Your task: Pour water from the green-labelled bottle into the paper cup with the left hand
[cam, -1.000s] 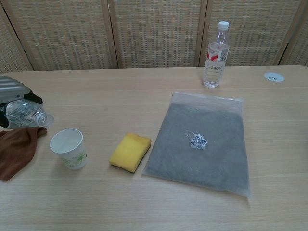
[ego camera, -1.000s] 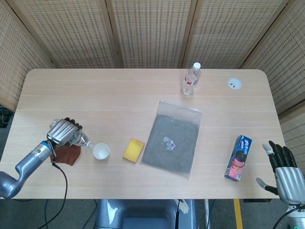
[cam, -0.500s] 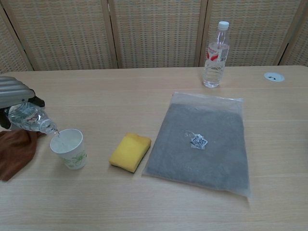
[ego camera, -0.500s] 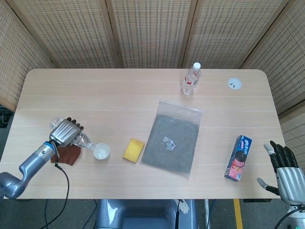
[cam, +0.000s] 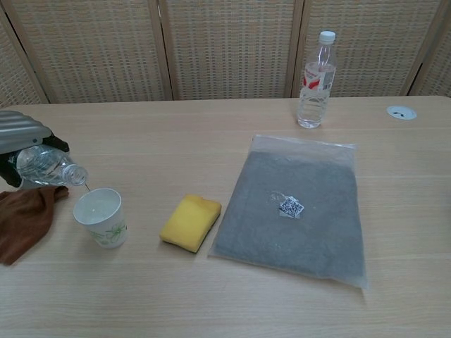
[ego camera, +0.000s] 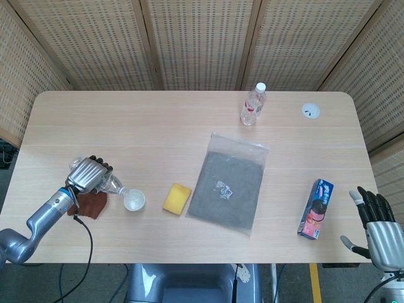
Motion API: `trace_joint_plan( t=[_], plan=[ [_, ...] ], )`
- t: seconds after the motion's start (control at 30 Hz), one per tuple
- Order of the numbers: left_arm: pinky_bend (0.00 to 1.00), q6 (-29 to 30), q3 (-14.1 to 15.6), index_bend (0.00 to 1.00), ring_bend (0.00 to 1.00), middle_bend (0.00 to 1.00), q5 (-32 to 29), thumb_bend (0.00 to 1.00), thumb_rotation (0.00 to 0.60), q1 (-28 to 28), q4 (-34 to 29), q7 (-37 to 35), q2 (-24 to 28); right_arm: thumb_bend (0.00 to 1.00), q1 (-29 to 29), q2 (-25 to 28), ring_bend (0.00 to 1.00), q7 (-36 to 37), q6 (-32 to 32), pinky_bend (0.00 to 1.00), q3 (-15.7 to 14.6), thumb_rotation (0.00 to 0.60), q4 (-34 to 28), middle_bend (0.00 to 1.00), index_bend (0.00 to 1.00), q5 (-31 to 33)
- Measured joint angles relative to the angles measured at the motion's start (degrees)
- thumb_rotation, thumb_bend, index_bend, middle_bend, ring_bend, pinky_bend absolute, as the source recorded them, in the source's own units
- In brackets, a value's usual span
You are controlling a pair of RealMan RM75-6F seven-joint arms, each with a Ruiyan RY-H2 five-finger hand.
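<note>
My left hand (ego camera: 85, 175) (cam: 21, 130) grips a clear plastic bottle (ego camera: 112, 185) (cam: 49, 167) at the table's left side. The bottle lies nearly level, its open mouth pointing right, just above and left of the paper cup's rim. My fingers hide its label. A thin trickle hangs below the mouth in the chest view. The white paper cup (ego camera: 134, 201) (cam: 101, 217) stands upright with water in it. My right hand (ego camera: 377, 227) rests open off the table's near right corner, seen only in the head view.
A brown cloth (ego camera: 91, 203) (cam: 21, 218) lies under my left hand. Right of the cup sit a yellow sponge (ego camera: 177, 198) (cam: 190, 222) and a bagged grey cloth (ego camera: 227, 184) (cam: 296, 208). A red-labelled bottle (ego camera: 252, 105) (cam: 316, 79) stands at the back; a blue-pink box (ego camera: 316, 208) lies right.
The bottle first tipped down to the cup's rim and water ran in. It has since lifted back to a flatter angle, mouth slightly higher. The right hand stayed still.
</note>
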Motion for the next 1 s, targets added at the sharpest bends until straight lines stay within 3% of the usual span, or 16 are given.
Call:
trace_joint_plan(
  t=[0.23, 0.5, 0.73, 0.87, 1.0],
  plan=[
    [0.35, 2.1, 0.4, 0.71, 0.34, 0.57, 1.1, 0.61, 0.6, 0.6, 0.7, -10.2, 0.4, 0.0, 0.1, -0.1, 0.0, -0.2, -0.3, 0.0, 0.0, 0.6, -0.1, 0.0, 0.0, 0.1],
    [0.34, 4.0, -1.1, 0.69, 0.34, 0.57, -0.5, 0.61, 0.6, 1.6, 0.6, -27.1, 1.0, 0.0, 0.2, -0.1, 0.0, -0.4, -0.5, 0.0, -0.1, 0.6, -0.2, 0.0, 0.0, 0.0],
    [0.32, 4.7, -5.5, 0.67, 0.34, 0.57, -4.7, 0.61, 0.6, 2.2, 0.2, -45.9, 0.2, 0.0, 0.4, -0.3, 0.0, -0.9, -0.9, 0.0, -0.1, 0.6, -0.2, 0.0, 0.0, 0.0],
    [0.32, 5.5, -8.9, 0.63, 0.34, 0.57, -7.5, 0.61, 0.6, 2.5, 1.6, -55.8, -3.2, 0.0, 0.5, -0.5, 0.0, -1.0, -1.3, 0.0, -0.1, 0.6, -0.2, 0.0, 0.0, 0.3],
    [0.32, 6.3, -11.1, 0.63, 0.34, 0.57, -9.5, 0.61, 0.6, 2.9, 3.8, -60.2, -7.6, 0.0, 0.6, -0.4, 0.0, -0.7, -1.5, 0.0, 0.1, 0.6, -0.1, 0.0, 0.0, 0.8]
  ],
)
